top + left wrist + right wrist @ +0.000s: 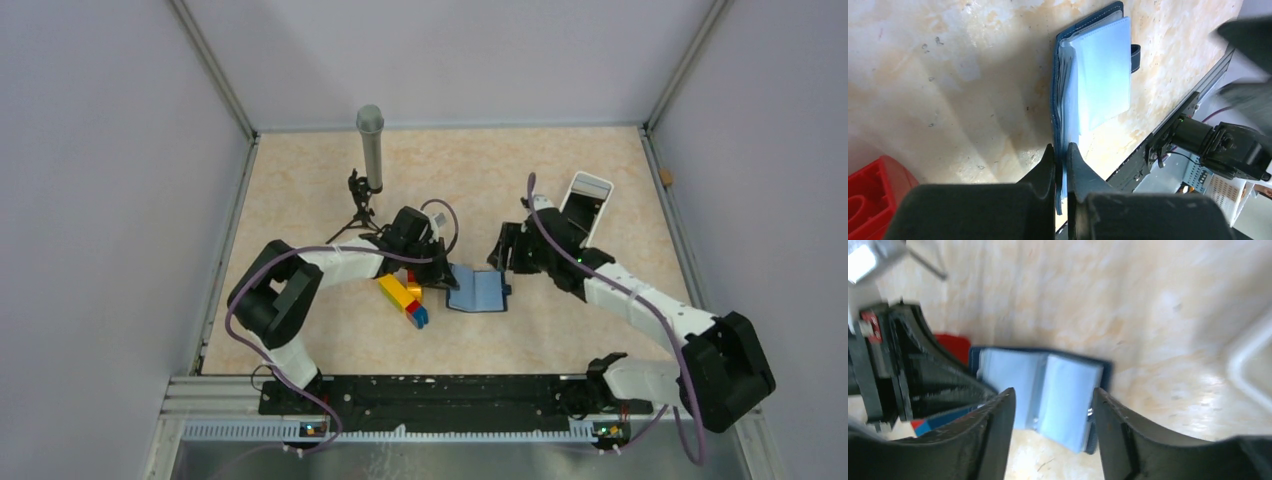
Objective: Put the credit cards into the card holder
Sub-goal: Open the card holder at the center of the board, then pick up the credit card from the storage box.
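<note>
- Lying open on the surface (540, 340), the holder (478, 291) sits between the two hands with its pale inner sleeves facing up.
- The left hand (1062, 151) is at the holder's left edge.
- Its fingers (1040, 172) are pressed together and pinch that edge. A thin strip of blue cover and pale sleeve shows between them.
- In the left wrist view, the rest of the holder stretches away from the fingertips and lies flat.
- A dark tab (1135, 51) sticks out from the holder's far side.
- The right hand (1053, 394) is at the holder's right side. In the top view it is by the upper right corner.
- Its fingers are spread wide and grip nothing.
- In the right wrist view, the holder's two pale leaves show in the gap between those fingers. Whether either finger touches the holder I cannot tell.
- The yellow, red and blue bricks (405, 297) lie just left of the holder, beside the left hand.
- A white tray (585, 200) lies behind the right arm, apart from the holder.
- A microphone (370, 135) stands on a small tripod at the far left of the surface.
</note>
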